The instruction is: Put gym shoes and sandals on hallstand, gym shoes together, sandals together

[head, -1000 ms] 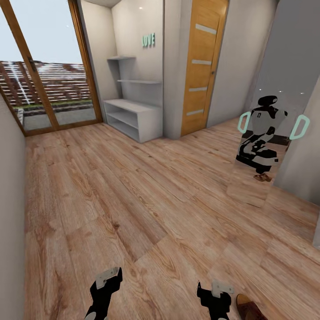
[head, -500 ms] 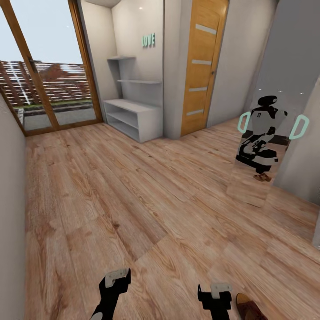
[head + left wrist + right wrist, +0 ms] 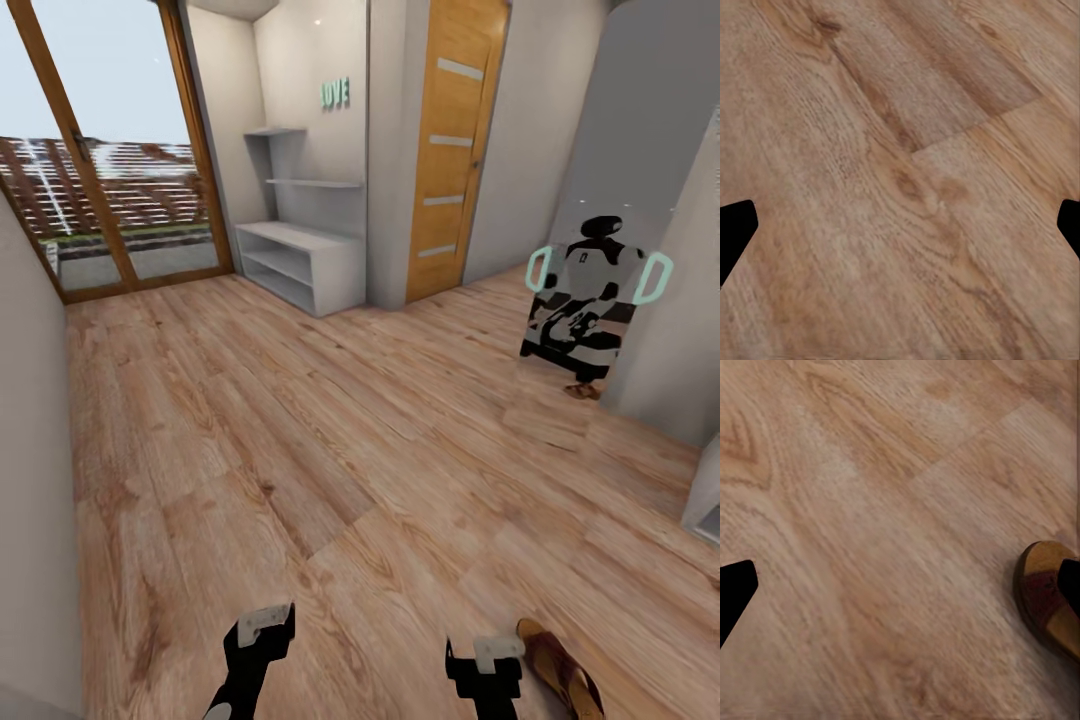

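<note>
One maroon-brown sandal [image 3: 558,665] with a tan footbed lies on the wood-plank corridor floor [image 3: 330,450], just right of my right gripper [image 3: 490,655]. In the right wrist view the sandal [image 3: 1046,598] sits beside one black fingertip [image 3: 1070,583], and the right gripper [image 3: 900,592] is open over bare planks. My left gripper [image 3: 262,625] is low over the floor, also open [image 3: 900,232], with nothing between its fingers. The pale-grey hallstand [image 3: 300,255] stands far ahead against the back wall. The gym shoes are out of view.
A wooden door [image 3: 450,150] is right of the hallstand and a tall glass door [image 3: 110,150] left of it. A wall mirror [image 3: 590,300] on the right reflects the robot and a small brown shape at its base. A grey wall [image 3: 30,450] runs close along the left.
The camera has shifted, so more of the sandal now shows at the lower right. The left gripper has moved a little to the right and turned. Both grippers remain open.
</note>
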